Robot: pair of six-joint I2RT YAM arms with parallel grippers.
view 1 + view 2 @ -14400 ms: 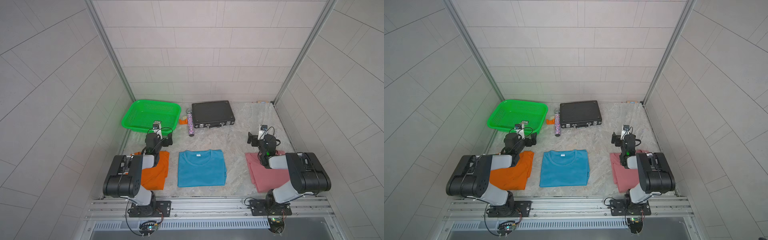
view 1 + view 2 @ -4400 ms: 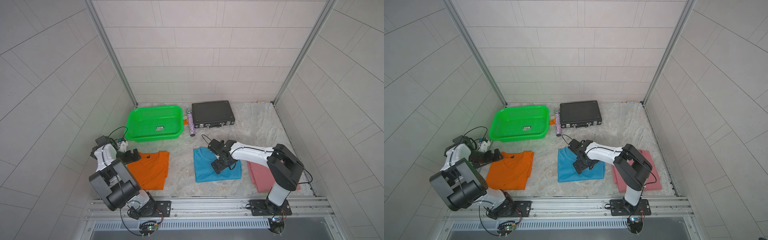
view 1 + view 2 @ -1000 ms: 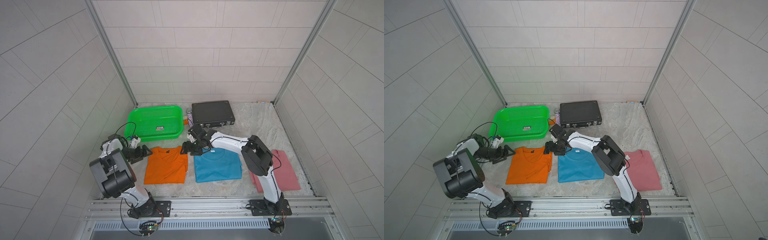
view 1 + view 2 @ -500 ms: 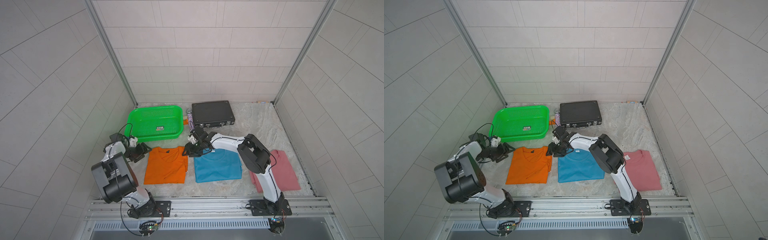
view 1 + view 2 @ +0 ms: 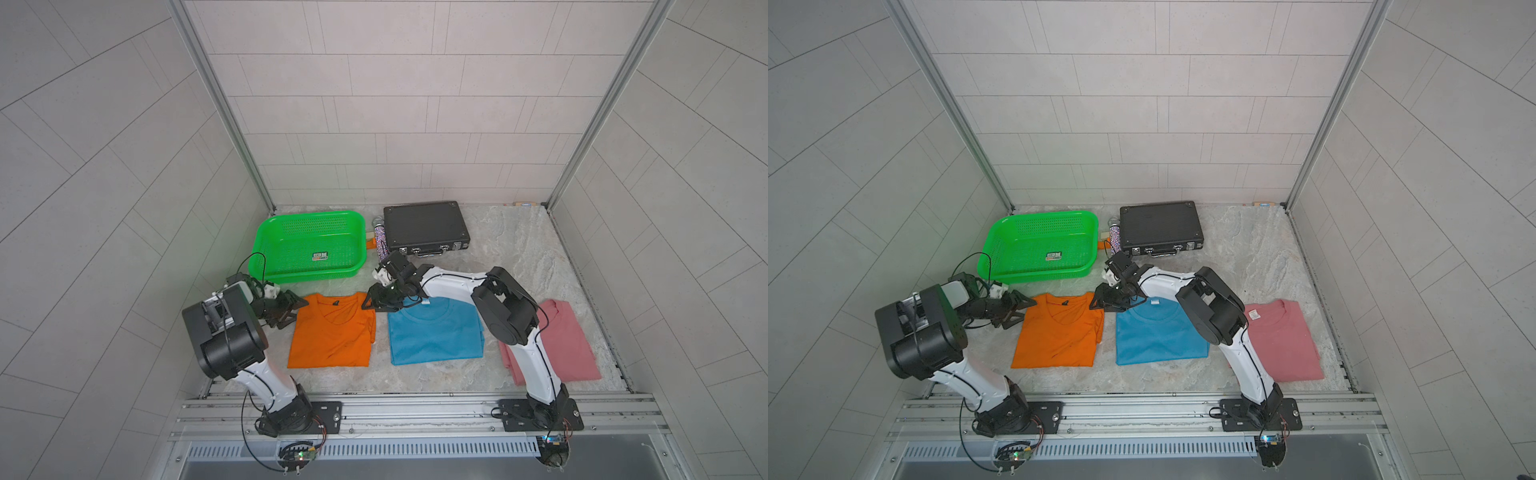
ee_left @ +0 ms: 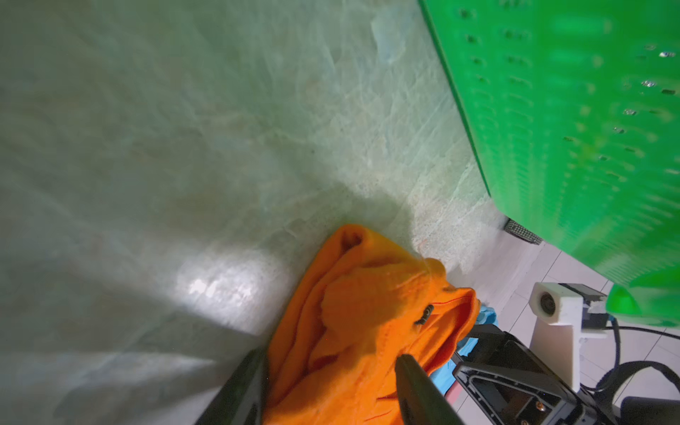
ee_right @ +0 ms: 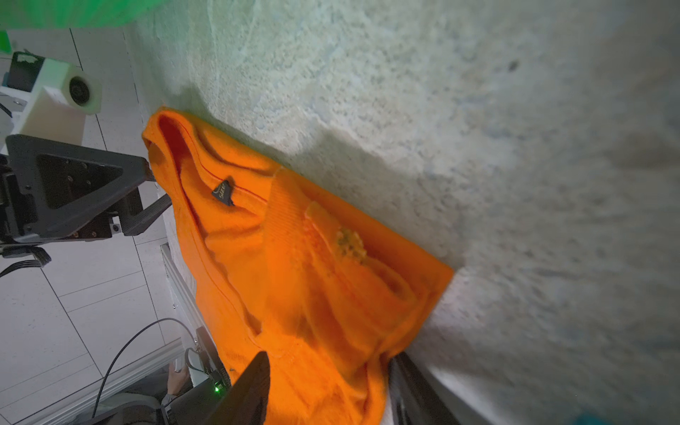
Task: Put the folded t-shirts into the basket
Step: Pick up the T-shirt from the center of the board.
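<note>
- Marble tabletop (image 5: 519,257): orange tee (image 5: 332,332) lies lower centre-left, collar edge up-frame.
- left gripper (image 5: 300,312) and right gripper (image 5: 370,305) each reach a collar-side corner.
- basket (image 5: 307,274) sits just up-frame of both grippers; I'd carry it that way.

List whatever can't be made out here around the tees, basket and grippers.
- Left gripper: left wrist view, orange t-shirt bunched in the gap hides whether the jaws pinch it.
- Right gripper: right wrist view, same cloth fills the gap; grip unclear.
- Pink t-shirt: in a top view, the right arm covers one side.
- Label in the basket: both top views, print too small to read.
</note>
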